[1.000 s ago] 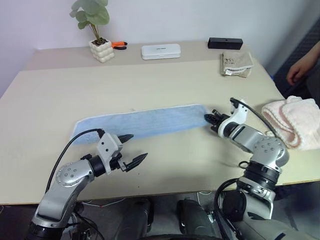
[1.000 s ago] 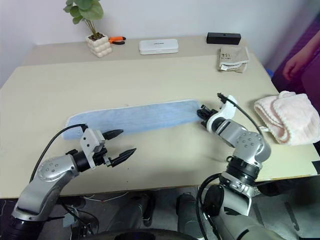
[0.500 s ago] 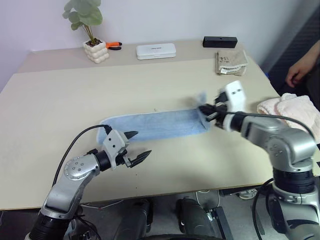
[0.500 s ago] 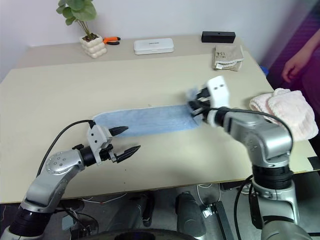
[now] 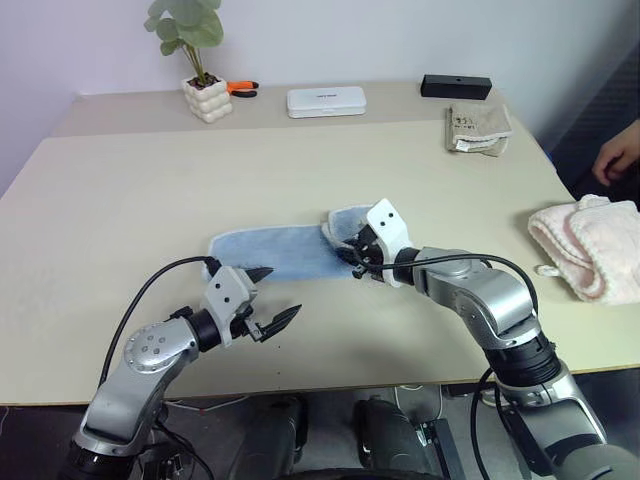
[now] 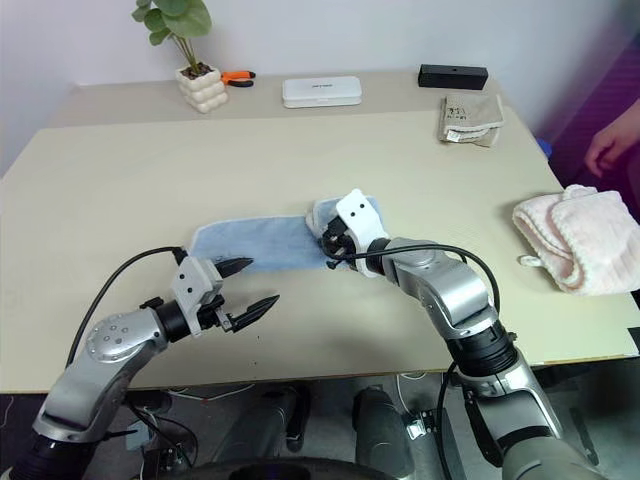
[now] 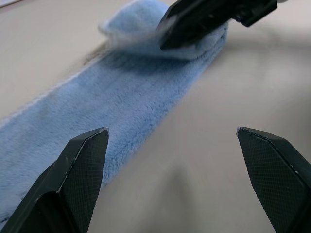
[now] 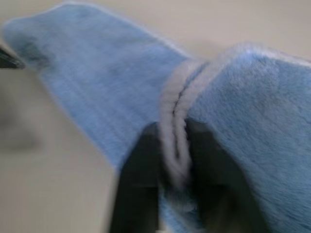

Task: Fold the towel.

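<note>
The light blue towel (image 5: 268, 250) lies on the beige table (image 5: 120, 190), with its right end folded back over itself to the left. My right gripper (image 5: 355, 258) sits at that folded end. In the right wrist view its two black fingers (image 8: 141, 184) pinch the towel's pale edge trim (image 8: 174, 121) between them. My left gripper (image 5: 280, 292) hovers open just in front of the towel's left part, holding nothing. In the left wrist view the towel (image 7: 116, 102) runs ahead of its spread fingertips (image 7: 87, 155).
A pale pink fluffy towel (image 5: 590, 245) lies at the table's right edge, with a person's hand (image 5: 620, 155) beyond it. Along the back stand a potted plant (image 5: 207, 98), an orange tool (image 5: 240, 88), a white box (image 5: 325, 101), a black box (image 5: 455, 86) and a beige folded cloth (image 5: 475, 128).
My right gripper lifted the towel's right end and carried it leftward over the towel, making a fold. The left gripper stayed in place and open. The camera shifted slightly.
</note>
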Robot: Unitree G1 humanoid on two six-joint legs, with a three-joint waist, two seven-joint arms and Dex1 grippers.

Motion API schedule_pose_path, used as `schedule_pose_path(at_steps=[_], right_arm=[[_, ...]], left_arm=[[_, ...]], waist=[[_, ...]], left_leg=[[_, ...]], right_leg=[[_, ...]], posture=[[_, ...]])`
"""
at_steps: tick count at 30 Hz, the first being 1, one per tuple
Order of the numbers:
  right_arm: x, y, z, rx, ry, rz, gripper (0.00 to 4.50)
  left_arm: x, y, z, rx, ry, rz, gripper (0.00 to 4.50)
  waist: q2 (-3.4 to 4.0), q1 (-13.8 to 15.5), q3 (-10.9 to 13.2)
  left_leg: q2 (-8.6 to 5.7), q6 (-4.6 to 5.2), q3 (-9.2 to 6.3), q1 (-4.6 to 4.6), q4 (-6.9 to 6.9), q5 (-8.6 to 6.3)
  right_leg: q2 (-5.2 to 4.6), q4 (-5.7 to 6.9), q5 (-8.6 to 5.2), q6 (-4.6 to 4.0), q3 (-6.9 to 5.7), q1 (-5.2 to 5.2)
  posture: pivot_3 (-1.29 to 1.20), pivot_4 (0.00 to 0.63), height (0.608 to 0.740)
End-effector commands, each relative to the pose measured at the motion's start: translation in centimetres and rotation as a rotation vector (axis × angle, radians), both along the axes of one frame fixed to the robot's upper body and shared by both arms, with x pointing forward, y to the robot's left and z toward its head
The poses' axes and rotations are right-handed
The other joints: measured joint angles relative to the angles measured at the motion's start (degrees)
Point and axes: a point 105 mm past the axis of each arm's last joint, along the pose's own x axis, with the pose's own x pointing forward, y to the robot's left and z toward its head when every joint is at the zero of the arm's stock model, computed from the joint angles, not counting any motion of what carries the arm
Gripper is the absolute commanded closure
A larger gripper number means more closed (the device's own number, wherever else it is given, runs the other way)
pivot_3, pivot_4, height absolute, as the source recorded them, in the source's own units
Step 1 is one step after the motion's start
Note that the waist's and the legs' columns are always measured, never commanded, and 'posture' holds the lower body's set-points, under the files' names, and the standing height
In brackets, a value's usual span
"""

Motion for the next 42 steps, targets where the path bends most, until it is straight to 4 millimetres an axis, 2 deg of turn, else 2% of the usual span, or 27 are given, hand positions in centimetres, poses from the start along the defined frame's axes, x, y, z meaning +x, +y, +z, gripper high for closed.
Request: schedule_pose_path(at_steps=[1,3,5,6,9,12,13,16,18,21,24,27,28,30,31,33,34,35,37,42], right_arm=[[0.0,0.2,1.5,0.035,-0.048,0.025,1.66],[-0.7,-0.7,3.8,0.092,-0.127,0.082,0.74],[0.1,-2.3,5.4,0.14,-0.183,0.049,0.74],[1.0,-3.0,5.6,0.149,-0.189,-0.001,0.92],[2.8,-4.3,5.5,0.132,-0.203,-0.088,2.23],[4.3,-4.1,4.6,0.123,-0.209,-0.117,3.83],[4.7,-3.6,3.5,0.1,-0.194,-0.112,4.27],[4.2,-2.2,-0.2,0.014,-0.146,-0.031,4.27],[3.5,-1.8,-1.9,-0.033,-0.125,0.011,4.27],[3.1,-1.6,-3.0,-0.067,-0.111,0.041,4.27],[3.9,-1.6,-1.2,-0.021,-0.18,0.013,4.27],[4.6,-1.8,1.2,0.051,-0.229,0.007,4.27],[4.1,-1.4,3.2,0.079,-0.295,0.075,4.05],[2.9,-0.7,5.5,0.085,-0.383,0.193,3.38],[2.3,-0.3,5.9,0.076,-0.406,0.24,3.01],[1.9,-0.1,6.0,0.064,-0.413,0.274,1.97],[0.8,0.6,6.3,0.11,-0.4,0.321,1.47],[-0.7,1.4,6.7,0.162,-0.392,0.39,1.03],[-2.4,2.3,6.8,0.214,-0.369,0.457,1.03],[-3.2,3.2,6.4,0.211,-0.366,0.469,1.03]], left_arm=[[-0.2,0.1,1.2,-0.007,-0.036,0.004,0.21],[0.1,0.5,1.5,-0.008,-0.037,0.026,0.21],[0.4,0.8,2.0,-0.025,-0.041,0.051,0.21],[0.5,0.8,2.2,-0.037,-0.042,0.062,0.21],[0.8,1.0,2.5,-0.06,-0.042,0.088,0.21],[1.1,0.9,2.6,-0.08,-0.048,0.118,0.21],[1.1,1.0,2.5,-0.096,-0.047,0.137,0.21],[1.0,1.5,1.9,-0.116,-0.029,0.199,0.21],[0.9,2.0,1.3,-0.116,-0.007,0.24,0.21],[0.4,2.4,0.6,-0.125,0.017,0.277,0.21],[-0.2,3.4,-0.2,-0.156,0.053,0.364,0.21],[-0.8,3.9,-0.2,-0.223,0.078,0.417,0.21],[-1.3,4.6,-0.8,-0.295,0.139,0.504,0.1],[-2.2,5.3,-1.8,-0.432,0.253,0.605,0.0],[-2.5,5.3,-2.0,-0.483,0.29,0.628,0.0],[-2.7,5.2,-2.0,-0.521,0.317,0.637,0.0],[-2.4,5.6,-2.1,-0.603,0.348,0.693,0.0],[-1.6,6.1,-2.1,-0.774,0.395,0.77,0.0],[-0.5,7.0,-2.2,-0.998,0.467,0.865,0.0],[1.9,6.8,-2.5,-1.054,0.575,0.892,0.0]], waist=[[0.0,0.01,0.0],[0.0,0.13,0.01],[-0.02,0.3,0.03],[-0.02,0.31,0.03],[-0.03,0.16,0.02],[-0.03,-0.02,0.02],[-0.03,-0.12,0.02],[-0.03,-0.2,0.02],[-0.03,-0.15,0.02],[-0.03,0.03,0.01],[-0.06,0.0,0.0],[-0.05,-0.09,0.03],[-0.06,0.0,0.03],[-0.06,-0.02,0.04],[-0.12,-0.01,0.06],[-0.16,0.08,0.07],[-0.17,0.11,0.06],[-0.15,0.16,0.06],[-0.23,0.36,0.05],[-0.27,0.37,0.06]], left_leg=[[0.0,0.0,0.0,0.0,0.0,0.0],[0.0,0.0,0.0,0.0,0.0,0.0],[0.0,0.0,0.0,-0.01,0.0,0.0],[0.0,0.0,0.0,-0.01,0.0,0.0],[0.0,0.0,0.0,0.01,0.02,0.0],[0.01,-0.01,0.0,0.01,-0.02,0.01],[0.01,-0.01,0.0,0.01,-0.04,0.01],[0.0,-0.02,0.01,0.01,-0.05,0.01],[0.0,-0.02,0.01,0.01,-0.05,0.01],[0.0,-0.02,0.01,0.01,-0.03,0.01],[0.0,-0.03,0.0,0.04,0.02,0.01],[0.0,-0.03,0.01,0.04,0.01,0.0],[0.0,-0.03,0.01,0.04,0.01,0.01],[0.0,-0.03,0.0,0.03,0.02,0.0],[0.0,-0.01,0.01,0.03,0.01,-0.01],[0.0,0.01,-0.01,0.03,0.01,-0.02],[0.01,0.0,-0.04,0.03,0.01,-0.02],[0.01,0.0,-0.04,0.04,0.03,-0.02],[0.01,0.01,-0.06,0.04,0.13,-0.03],[0.0,0.0,-0.22,0.06,0.48,-0.05]], right_leg=[[0.0,0.0,0.0,0.0,0.0,0.0],[0.0,0.0,0.0,0.0,0.0,0.0],[0.0,-0.03,0.0,0.01,-0.01,0.01],[0.0,-0.04,0.0,0.01,-0.02,0.02],[0.01,-0.04,0.0,0.01,-0.02,0.05],[0.02,0.0,0.0,0.01,-0.02,0.0],[0.02,0.0,0.0,0.01,-0.02,-0.01],[0.02,0.03,0.01,0.0,-0.01,-0.02],[0.02,0.04,0.01,0.0,0.0,-0.03],[0.02,0.04,0.01,0.0,0.0,-0.01],[0.02,0.04,0.01,-0.01,-0.01,0.04],[0.03,0.05,0.0,-0.01,0.01,0.01],[0.03,0.05,0.0,0.0,0.01,0.0],[0.03,0.02,0.01,0.0,0.0,0.01],[0.02,-0.01,0.0,0.01,0.01,0.04],[0.03,-0.03,-0.01,0.03,-0.04,0.05],[0.03,-0.02,-0.01,0.03,-0.07,0.06],[0.03,-0.02,-0.01,0.03,-0.07,0.08],[0.03,-0.08,0.0,0.04,-0.09,0.15],[0.06,0.01,0.0,0.04,-0.28,0.39]], posture=[[0.0,0.15,0.736],[0.0,0.15,0.736],[0.0,0.15,0.736],[0.0,0.15,0.736],[0.0,0.15,0.736],[0.0,0.15,0.736],[0.0,0.15,0.736],[0.0,0.15,0.736],[0.0,0.15,0.736],[0.0,0.15,0.736],[0.0,0.15,0.736],[0.0,0.15,0.736],[0.0,0.15,0.736],[0.0,0.15,0.736],[0.0,0.15,0.736],[0.0,0.15,0.736],[0.0,0.15,0.736],[0.0,0.15,0.736],[0.0,0.15,0.736],[0.0,0.15,0.736]])
